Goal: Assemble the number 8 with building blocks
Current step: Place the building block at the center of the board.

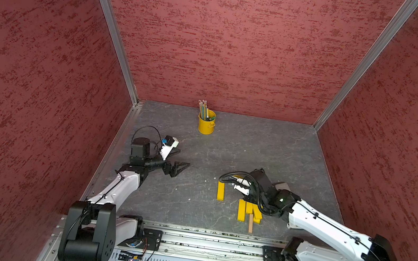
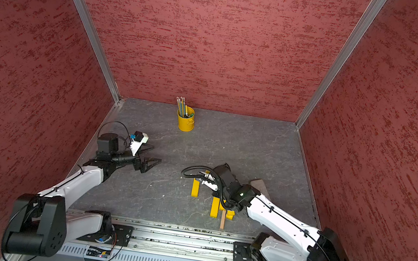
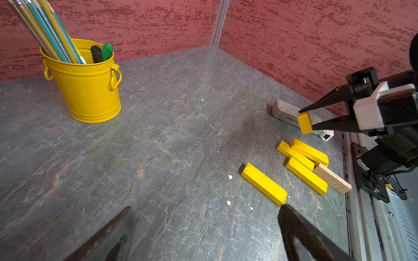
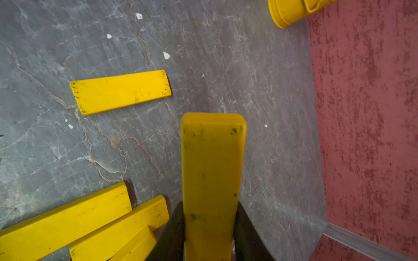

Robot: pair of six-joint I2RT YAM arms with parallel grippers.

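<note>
Here the right gripper (image 3: 306, 119) pinches a yellow plank (image 4: 212, 169) near the pile (image 3: 303, 158), the left gripper (image 3: 205, 206) gapes, and print on the tan plank (image 3: 334, 180) is illegible.

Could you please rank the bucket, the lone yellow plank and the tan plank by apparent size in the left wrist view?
1. Bucket
2. Lone yellow plank
3. Tan plank: one end hidden under yellow planks, so unsure.
</note>
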